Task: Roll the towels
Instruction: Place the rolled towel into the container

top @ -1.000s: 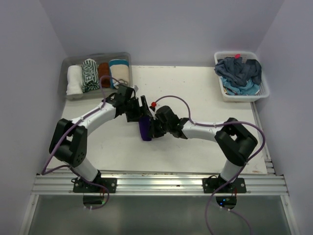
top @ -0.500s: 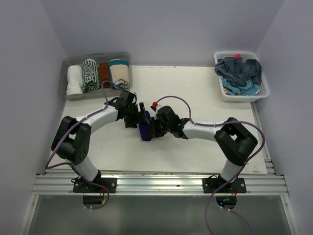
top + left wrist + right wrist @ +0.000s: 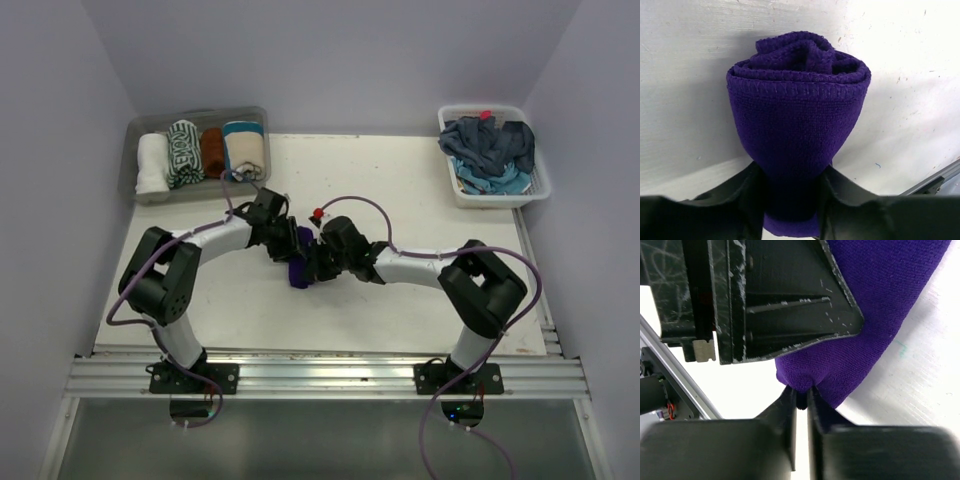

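A deep purple towel, rolled into a tight tube, sits mid-table between both arms. My left gripper is shut on it. In the left wrist view the roll narrows where the black fingers squeeze it from both sides, and its coiled end faces away. My right gripper meets it from the right. In the right wrist view its tips stand a thin gap apart with a small nub of the towel pinched between them. The left gripper's black finger lies over the towel there.
A clear plastic tub at the back left holds rolled towels: white, green-patterned, rust-brown, cream-and-teal. A white lattice basket at the back right holds a heap of blue towels. A metal rail runs along the near edge.
My left gripper moved down onto the purple roll and closed around it. The right gripper's jaws have eased slightly apart; the right arm has stayed in place.
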Tool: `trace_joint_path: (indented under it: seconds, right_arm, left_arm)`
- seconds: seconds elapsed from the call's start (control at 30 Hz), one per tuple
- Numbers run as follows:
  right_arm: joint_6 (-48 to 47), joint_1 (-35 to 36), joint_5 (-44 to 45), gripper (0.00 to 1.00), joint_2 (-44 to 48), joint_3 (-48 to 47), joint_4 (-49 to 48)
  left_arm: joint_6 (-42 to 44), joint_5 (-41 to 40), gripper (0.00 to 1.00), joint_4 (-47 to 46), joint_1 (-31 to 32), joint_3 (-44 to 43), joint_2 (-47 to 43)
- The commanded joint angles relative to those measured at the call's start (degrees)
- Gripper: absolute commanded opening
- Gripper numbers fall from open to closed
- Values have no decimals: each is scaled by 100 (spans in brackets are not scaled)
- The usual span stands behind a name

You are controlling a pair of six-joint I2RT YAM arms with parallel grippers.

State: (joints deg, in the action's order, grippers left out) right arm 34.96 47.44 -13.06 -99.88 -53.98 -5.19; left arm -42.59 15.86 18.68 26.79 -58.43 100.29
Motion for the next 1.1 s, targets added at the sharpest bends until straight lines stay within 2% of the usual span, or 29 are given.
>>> trace_joint_path:
  seconds: [0.0, 0.03, 0.07, 0.1, 0.17, 0.3, 0.57, 0.73, 0.77, 0.83, 0.87, 0.97, 1.07]
  right_arm:
    - [-77, -16, 22, 13, 20, -69, 219]
    - [-155, -16, 127, 29, 160, -87, 281]
    - [-191, -16, 189, 55, 248, -96, 343]
    - [-217, -16, 268, 63, 328, -96, 456]
    - [-349, -16, 488, 77, 600, -113, 502]
    - [-551, -33, 804, 79, 1109, -35, 1019]
    - [-446, -367, 1279, 80, 2191, 677, 1327]
    - [-385, -534, 1552, 80, 2613, 1056, 1494]
    - [-385, -543, 1569, 80, 2640, 1064, 1573]
    - [-367, -543, 1605, 80, 2684, 1073, 1635]
    - [-367, -552, 1605, 80, 2701, 1082, 1661]
    - [-315, -543, 1640, 80, 2693, 1047, 1723]
    - [-209, -552, 1658, 80, 2693, 1056, 1758]
  left_arm:
    - [110, -117, 34, 258, 108, -403, 210]
    - [250, -405, 23, 590, 108, -527, 228]
    - [347, -538, 21, 750, 108, -650, 245]
    - [443, -679, 16, 908, 99, -921, 289]
    - [690, -1153, 13, 1470, 90, -1221, 368]
    - [1059, -1559, 12, 2095, 2, -1915, 413]
    - [1824, -2376, 11, 3326, -358, -3524, 553]
    - [2298, -2499, 11, 4046, -973, -5368, 1017]
    - [2360, -2508, 11, 4178, -1052, -6085, 1349]
    - [2509, -2447, 11, 4556, -1289, -6862, 1720]
    - [2545, -2334, 11, 4453, -1473, -7283, 1939]
    - [2562, -1841, 11, 4338, -1894, -7734, 2195]
    - [2685, -1665, 11, 3978, -2124, -7701, 2249]
